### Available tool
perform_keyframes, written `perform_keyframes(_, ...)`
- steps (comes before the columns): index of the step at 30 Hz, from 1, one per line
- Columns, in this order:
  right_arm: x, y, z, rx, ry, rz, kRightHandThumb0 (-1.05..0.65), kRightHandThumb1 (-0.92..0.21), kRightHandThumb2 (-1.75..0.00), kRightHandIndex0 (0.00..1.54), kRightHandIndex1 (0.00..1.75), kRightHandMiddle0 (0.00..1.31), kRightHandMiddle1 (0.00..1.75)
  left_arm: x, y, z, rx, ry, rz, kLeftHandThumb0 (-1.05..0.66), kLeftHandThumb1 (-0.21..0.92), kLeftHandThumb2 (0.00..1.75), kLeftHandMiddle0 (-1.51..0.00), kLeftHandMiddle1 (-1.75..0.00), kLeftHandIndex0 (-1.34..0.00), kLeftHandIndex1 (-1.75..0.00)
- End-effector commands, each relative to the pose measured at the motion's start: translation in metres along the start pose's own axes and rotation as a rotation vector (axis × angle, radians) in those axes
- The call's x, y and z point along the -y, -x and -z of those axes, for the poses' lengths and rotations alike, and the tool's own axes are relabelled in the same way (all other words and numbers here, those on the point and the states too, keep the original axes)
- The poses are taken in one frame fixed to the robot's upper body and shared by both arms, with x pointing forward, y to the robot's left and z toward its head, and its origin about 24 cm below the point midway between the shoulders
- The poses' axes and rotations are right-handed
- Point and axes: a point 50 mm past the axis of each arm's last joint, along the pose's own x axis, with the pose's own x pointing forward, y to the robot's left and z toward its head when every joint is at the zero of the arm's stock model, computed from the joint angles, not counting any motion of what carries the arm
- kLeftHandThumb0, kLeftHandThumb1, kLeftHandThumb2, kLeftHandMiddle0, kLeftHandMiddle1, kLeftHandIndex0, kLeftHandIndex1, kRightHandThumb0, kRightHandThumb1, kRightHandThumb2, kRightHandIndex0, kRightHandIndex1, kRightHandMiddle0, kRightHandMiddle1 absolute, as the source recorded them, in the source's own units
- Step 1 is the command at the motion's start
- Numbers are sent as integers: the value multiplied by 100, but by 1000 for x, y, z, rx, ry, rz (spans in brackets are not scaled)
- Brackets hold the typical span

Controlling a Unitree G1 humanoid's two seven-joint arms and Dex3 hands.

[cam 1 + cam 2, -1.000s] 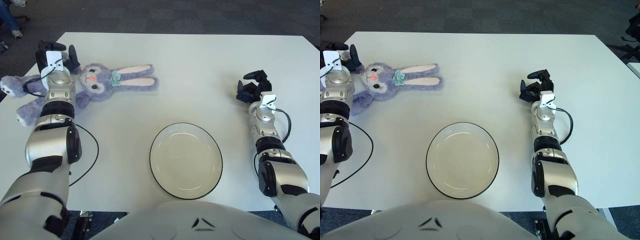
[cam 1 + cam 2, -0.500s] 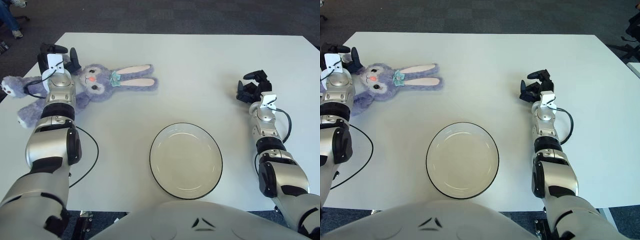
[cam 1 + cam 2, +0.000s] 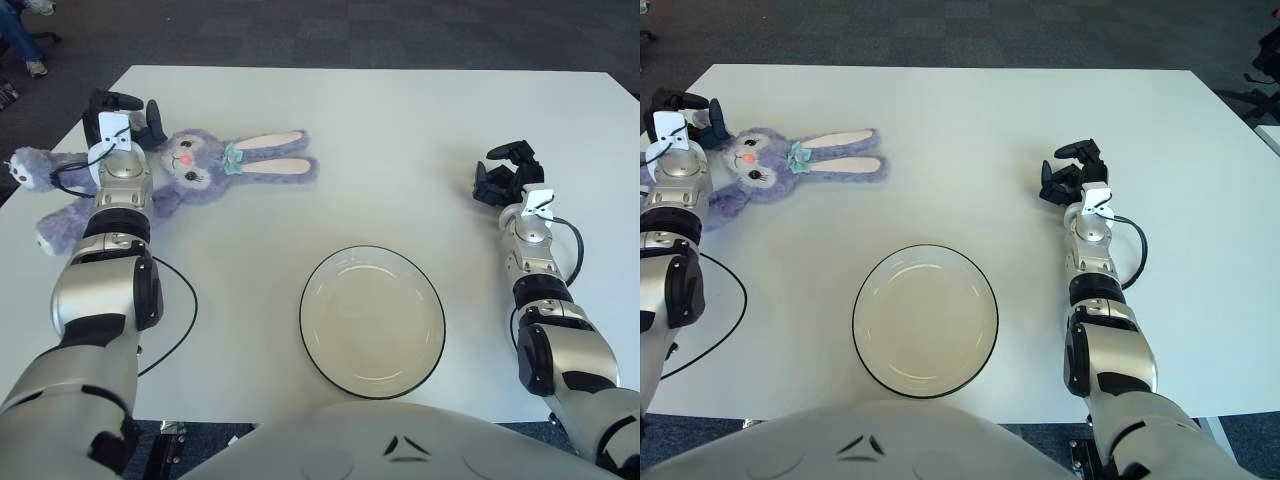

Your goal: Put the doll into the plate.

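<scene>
The purple plush rabbit doll with long pink-lined ears (image 3: 205,165) lay flat on the white rectangular table (image 3: 380,140), in its far left corner region. Its head pointed toward the table centre, with both ears stretched out to the right. Its body and limbs extended leftward, reaching the table's left edge. A small teal bow was visible at the base of the ears.

The left hand (image 3: 118,112) was positioned at the doll's head, at the side away from the ears, with the forearm lying across the doll's body. The dark fingers (image 3: 153,118) were beside the upper part of the head; whether they were pressed against the plush could not be determined.

The round white plate with a thin dark rim (image 3: 372,320) stood on the near centre of the table, well apart from the doll and with nothing in it.

The right hand (image 3: 505,176) showed at the right side of the table, well apart from the plate. Its fingers were curled loosely inward and held nothing.
</scene>
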Motion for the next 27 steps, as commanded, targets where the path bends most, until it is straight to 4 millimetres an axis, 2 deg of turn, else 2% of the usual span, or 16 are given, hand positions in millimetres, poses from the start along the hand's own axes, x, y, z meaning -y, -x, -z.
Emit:
perform_keyframes(1,2,4,6,-27,7,-9,-1,-37,-121,70,155,32,175,29,15,16,-73,10,65,-41,56,101,-104,-175,-43,-175)
perform_keyframes(4,2,4,6,-26,11,-11,-1,-37,-121,70,155,32,175,42,19,9,-58,30,80,-41,57,100,-102,-175,-42,-175)
perform_keyframes(15,2,5,6,-28,18,-19,-1,-36,-121,70,154,33,175,67,23,-11,-38,76,149,-41,57,99,-102,-175,-41,-175)
perform_keyframes(27,1,7,6,-20,5,-25,-1,-36,-121,70,154,33,175,104,39,-33,-7,138,224,-41,56,101,-106,-175,-43,-175)
